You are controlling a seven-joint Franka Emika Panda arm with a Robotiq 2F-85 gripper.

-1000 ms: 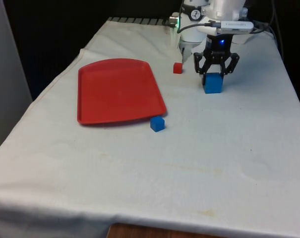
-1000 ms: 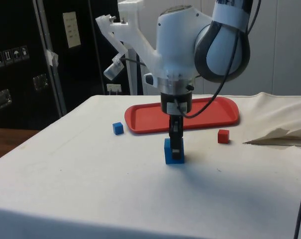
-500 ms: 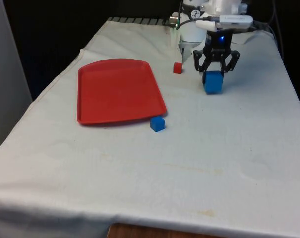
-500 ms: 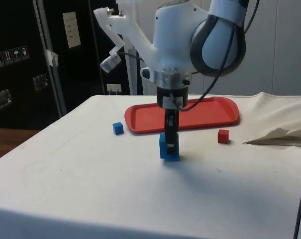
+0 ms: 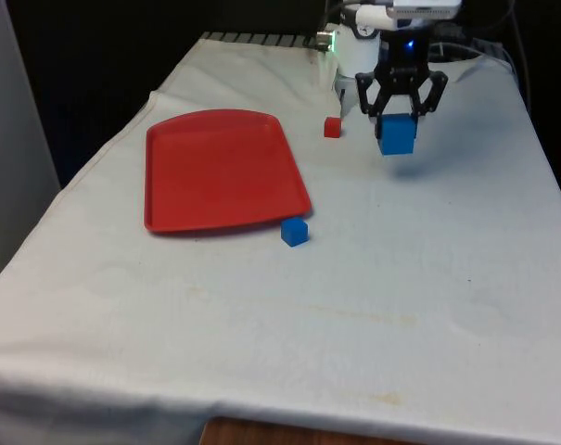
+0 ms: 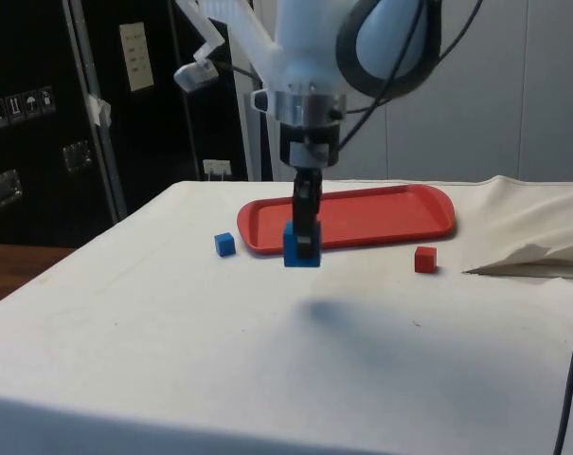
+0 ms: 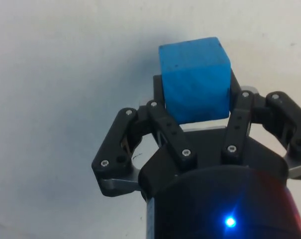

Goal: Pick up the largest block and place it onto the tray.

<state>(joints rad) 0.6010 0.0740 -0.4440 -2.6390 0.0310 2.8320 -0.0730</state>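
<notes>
Fingers of the black gripper [image 5: 397,119] pinch the large blue block [image 5: 396,135] by two opposite flat faces; it hangs clear above the white-clothed desk [image 5: 428,278], right of the red tray [image 5: 215,176] in the front view; it looks light, rigid and square-edged, so I'd judge a mid-face pinch steady, though smooth sides might slip

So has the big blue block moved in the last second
Yes. The big blue block, clamped in the pincer, has risen off the cloth. In the side view it now hangs level with the red tray, casting a shadow below, and has shifted toward the small blue block.
</notes>
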